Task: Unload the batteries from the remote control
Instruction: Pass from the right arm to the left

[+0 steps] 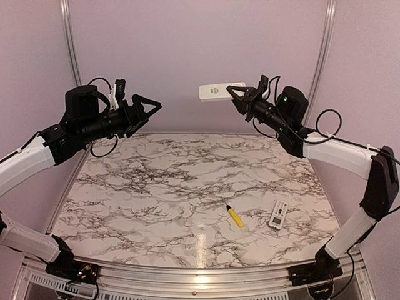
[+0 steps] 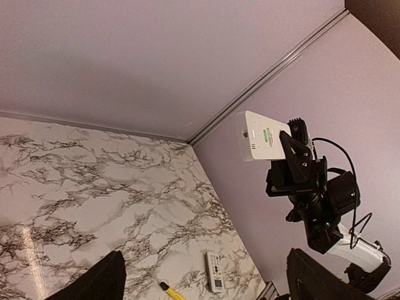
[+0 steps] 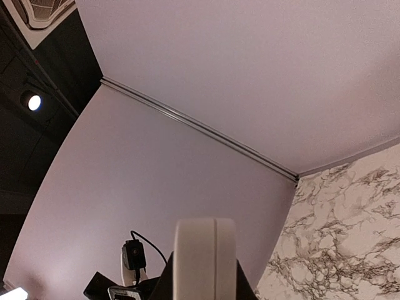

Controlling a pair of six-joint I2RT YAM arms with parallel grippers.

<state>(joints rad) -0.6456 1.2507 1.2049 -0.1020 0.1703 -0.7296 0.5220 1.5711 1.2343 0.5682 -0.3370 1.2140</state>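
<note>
My left fingers hang spread wide in the air over the left far side, holding nothing. My right fingers are clamped tight on one end of the white rectangular remote control with a green label. Below both lies the white marble-patterned desk with dark veins. The remote is up in the air above the desk's far edge, near the back wall, its long side about level and its free end pointing toward my left arm. I cannot make out the batteries in any view. Near the right front of the desk rests a small flat white-and-grey rectangular piece, with a short yellow-handled screwdriver near it on the left, the two apart.
</note>
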